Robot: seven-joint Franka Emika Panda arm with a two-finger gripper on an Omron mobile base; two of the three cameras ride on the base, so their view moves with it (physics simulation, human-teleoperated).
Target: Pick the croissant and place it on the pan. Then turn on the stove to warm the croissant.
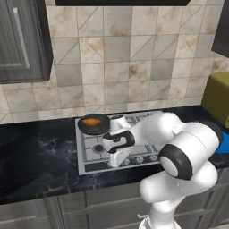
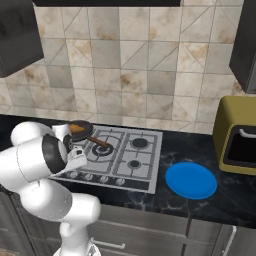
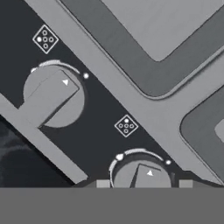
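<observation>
Item: croissant (image 1: 92,121), lying in the pan (image 1: 83,127) on the stove (image 1: 89,154), rear left burner. Placing judged done; knob step in hand. Gripper (image 3: 144,183): jaws narrow around a knob (image 3: 142,175). Next move calls for a firm twist.

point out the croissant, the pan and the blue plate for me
croissant (image 1: 92,121), left base view, on its orange-brown top
pan (image 1: 82,127), left base view, on the dark rim at the near left edge
blue plate (image 2: 191,180), right base view, on its flat middle
</observation>
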